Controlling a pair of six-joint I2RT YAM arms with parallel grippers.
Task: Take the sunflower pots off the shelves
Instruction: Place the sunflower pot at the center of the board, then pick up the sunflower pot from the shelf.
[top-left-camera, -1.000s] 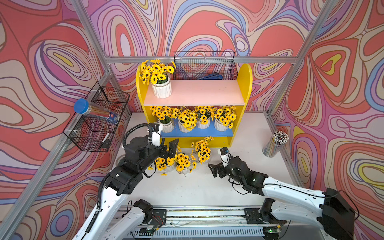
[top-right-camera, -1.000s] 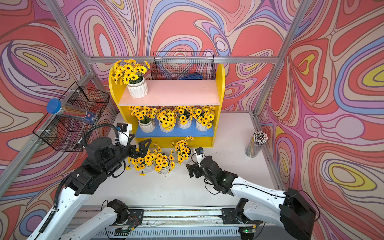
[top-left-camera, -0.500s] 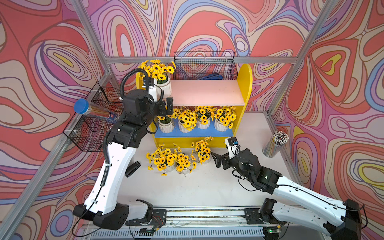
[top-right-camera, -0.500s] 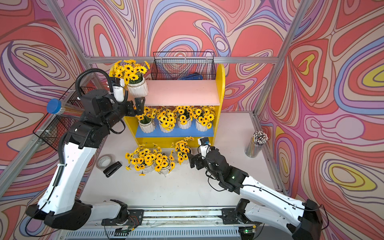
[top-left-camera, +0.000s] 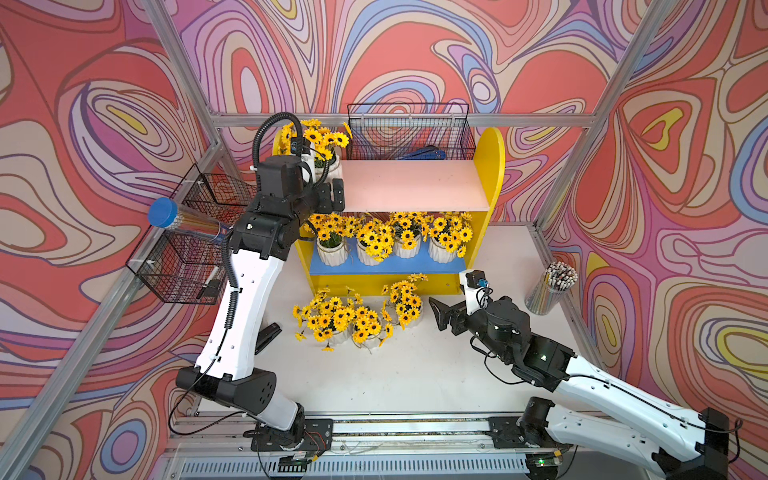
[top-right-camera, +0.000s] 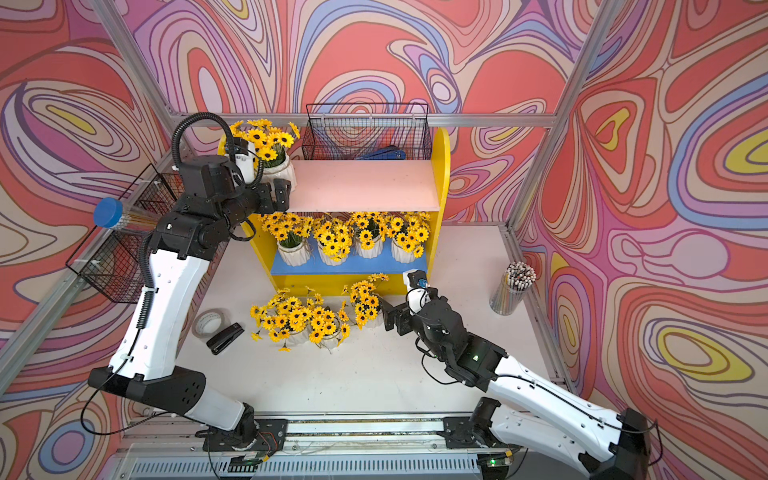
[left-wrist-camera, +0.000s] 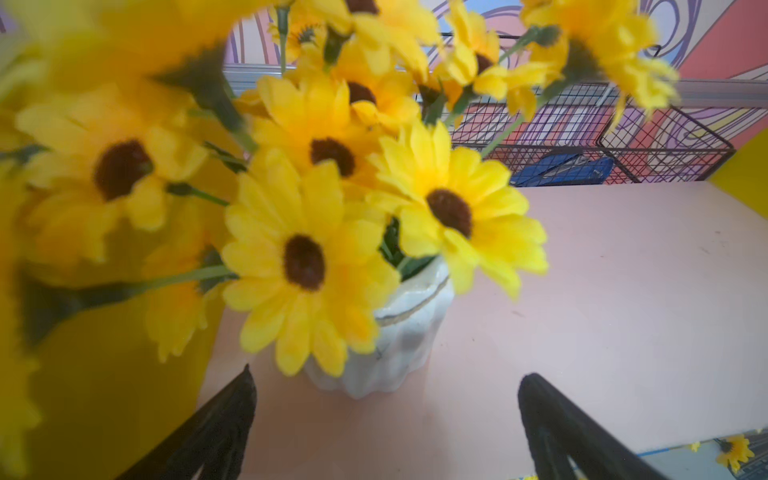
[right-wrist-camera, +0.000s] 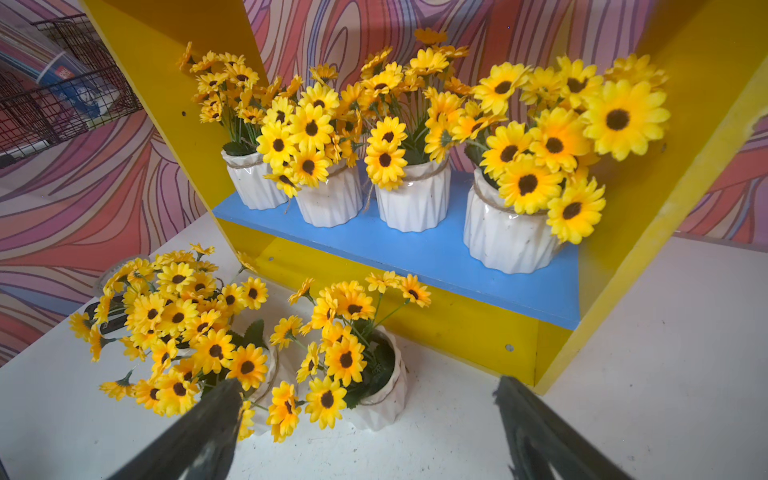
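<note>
Shelves (top-left-camera: 415, 187) stand at centre frame in both top views. Left gripper (left-wrist-camera: 386, 399): jaws fully released and empty. One sunflower pot (left-wrist-camera: 395, 345), at the pink board's left end, sits just ahead of the tips, untouched. Right gripper (top-left-camera: 444, 314): jaws spread and empty, right of centre, near three pots (top-left-camera: 345, 320) on the table (top-left-camera: 415, 374). Four pots (top-left-camera: 409, 249) stand on the blue board.

A black wire basket (top-left-camera: 409, 131) hangs on the back rail with a flat blue object (top-left-camera: 419, 154) lying in it, and a second wire basket (top-left-camera: 187, 249) on the left wall frame holds a tilted clear tube with a blue cap (top-left-camera: 166, 212). On the white table (top-left-camera: 415, 374), a clear cup of pencils (top-left-camera: 550, 289) stands upright near the right edge. A black stapler (top-right-camera: 225, 337) lies just beside a roll of tape (top-right-camera: 209, 323) on the left.
</note>
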